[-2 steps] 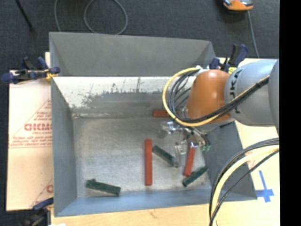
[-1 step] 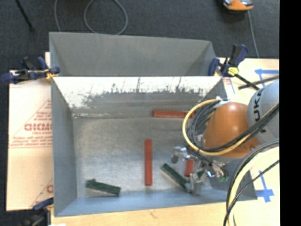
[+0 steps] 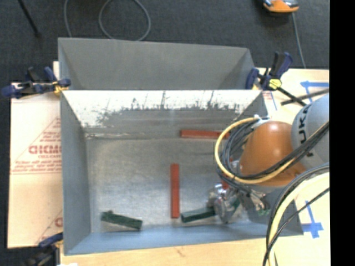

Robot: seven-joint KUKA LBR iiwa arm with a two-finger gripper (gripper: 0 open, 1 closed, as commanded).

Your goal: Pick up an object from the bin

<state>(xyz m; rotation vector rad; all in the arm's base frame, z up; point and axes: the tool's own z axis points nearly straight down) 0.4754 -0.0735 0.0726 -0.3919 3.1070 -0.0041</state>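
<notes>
Gripper: the gripper (image 3: 224,208) was low in the bin's near right corner, close to the floor, under the arm's wrist.
Grip: it could not be told whether it was released, clenched or grasping anything, since the wrist and cables covered much of it from above.
Wrist: a rounded orange cover (image 3: 272,151) sat above and to the right of the gripper, with black and pale cables (image 3: 222,148) looped round its left side.
Nearest thing: the near green bar (image 3: 195,216), dark, flat and narrow, lay on the floor by the near wall. It ran roughly left to right, tilted slightly, and its right end reached the gripper; whether that end was gripped or merely touched could not be made out.
Next thing: the long red bar (image 3: 175,190), a thin strip, lay just left of the near green bar and pointed from the near wall toward the far wall, its lower end close to the green bar's left end.
Farther back: the far red bar (image 3: 199,133) lay crosswise along the foot of the far wall, well apart from the gripper.
Far left: the left green bar (image 3: 121,220), dark and flat, lay near the near left corner, well apart from the others.
Bin: the grey metal bin (image 3: 75,165) had sloped walls and a scuffed floor.
</notes>
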